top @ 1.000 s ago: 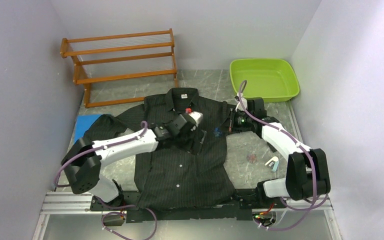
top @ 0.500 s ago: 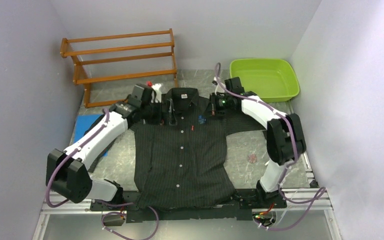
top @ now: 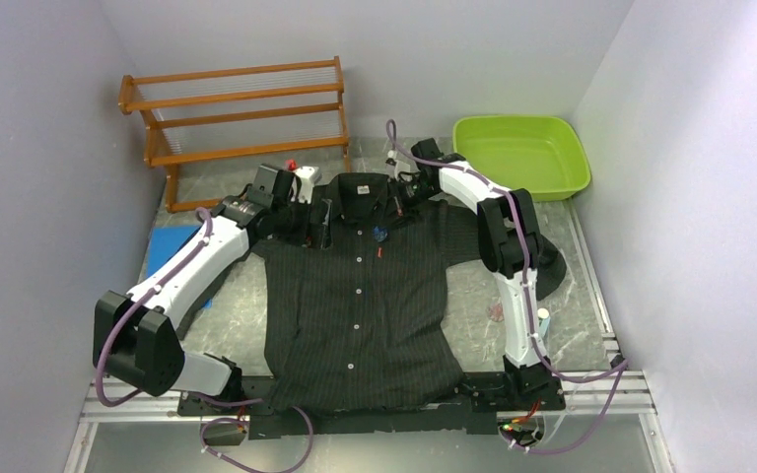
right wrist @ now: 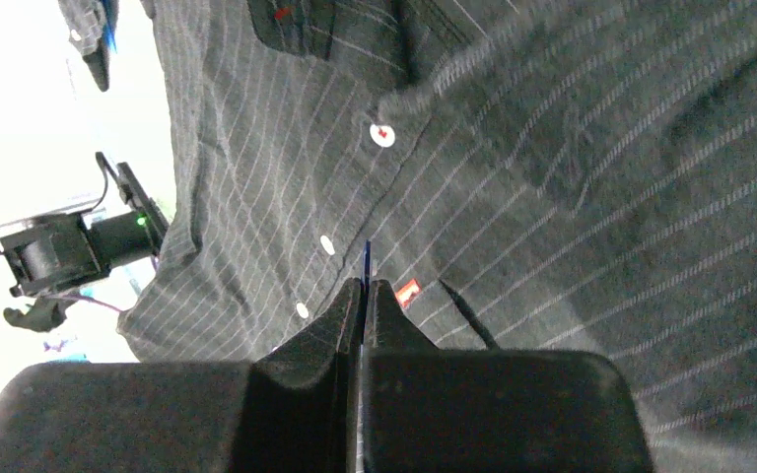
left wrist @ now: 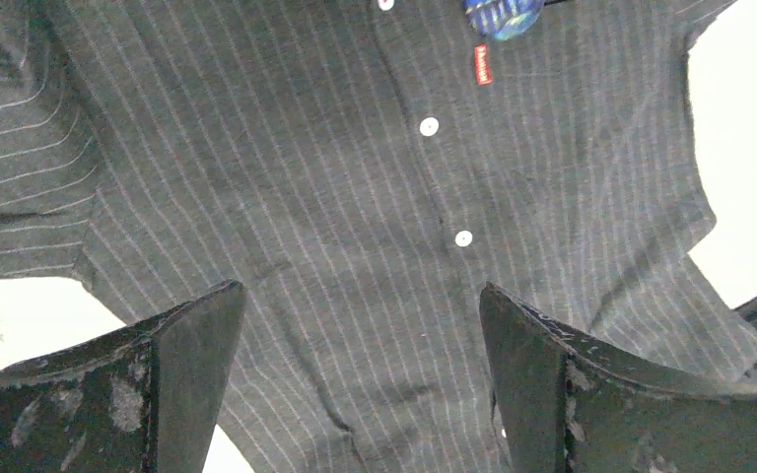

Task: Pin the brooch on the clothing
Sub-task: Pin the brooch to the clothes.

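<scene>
Wooden rack (top: 246, 150) sits off the far-left corner of the black pinstriped shirt (top: 355, 315), which is spread flat, buttoned front up, collar at the far end. Left gripper (left wrist: 355, 305) hangs over the shirt near that left shoulder, fingers spread wide with nothing in them. The blue brooch (left wrist: 501, 14) is on the chest, just collar-side of the shirt's little red tag (left wrist: 482, 64). Right gripper (right wrist: 365, 286) is right of the collar, fingers pinched tight on the brooch's thin edge. Green basin (top: 517, 158) sits off the shirt's far-right corner.

Table (top: 475, 296), shirt (top: 355, 315), green basin (top: 519, 158), wooden rack (top: 241, 128)
</scene>
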You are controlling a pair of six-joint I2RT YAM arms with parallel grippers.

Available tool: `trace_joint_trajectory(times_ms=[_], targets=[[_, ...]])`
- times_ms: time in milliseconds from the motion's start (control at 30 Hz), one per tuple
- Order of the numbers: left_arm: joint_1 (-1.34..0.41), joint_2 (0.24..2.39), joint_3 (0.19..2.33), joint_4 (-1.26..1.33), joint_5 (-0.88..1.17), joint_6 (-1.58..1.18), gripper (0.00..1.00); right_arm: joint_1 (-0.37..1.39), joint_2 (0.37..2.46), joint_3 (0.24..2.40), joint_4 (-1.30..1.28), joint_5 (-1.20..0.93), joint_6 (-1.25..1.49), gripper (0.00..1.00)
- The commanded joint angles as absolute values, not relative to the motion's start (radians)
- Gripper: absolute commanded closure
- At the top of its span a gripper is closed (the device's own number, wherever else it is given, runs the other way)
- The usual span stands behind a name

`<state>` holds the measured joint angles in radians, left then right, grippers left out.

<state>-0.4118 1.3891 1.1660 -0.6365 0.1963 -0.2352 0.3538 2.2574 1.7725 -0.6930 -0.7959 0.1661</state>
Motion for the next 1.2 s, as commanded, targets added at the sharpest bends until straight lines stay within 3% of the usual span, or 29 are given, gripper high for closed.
trace_joint_trajectory(times_ms=[0,300,1167], targets=[[-0.414,1.374,1.171,-0.649,0.138,-0.183,0.06,0.35,2.334,1.94,-0.837,-0.895,0.071,1.0],[-0.449,1.428,1.185,-0.689,0.103,-0.169,0.06,0.336,2.429,2.024,-0.83,-1.003,0.089,1.0],[-0.554,1.469,1.208,-0.738,-0.061,-0.15,0.07,0.298,2.474,1.821,-0.603,-0.973,0.17,1.0]])
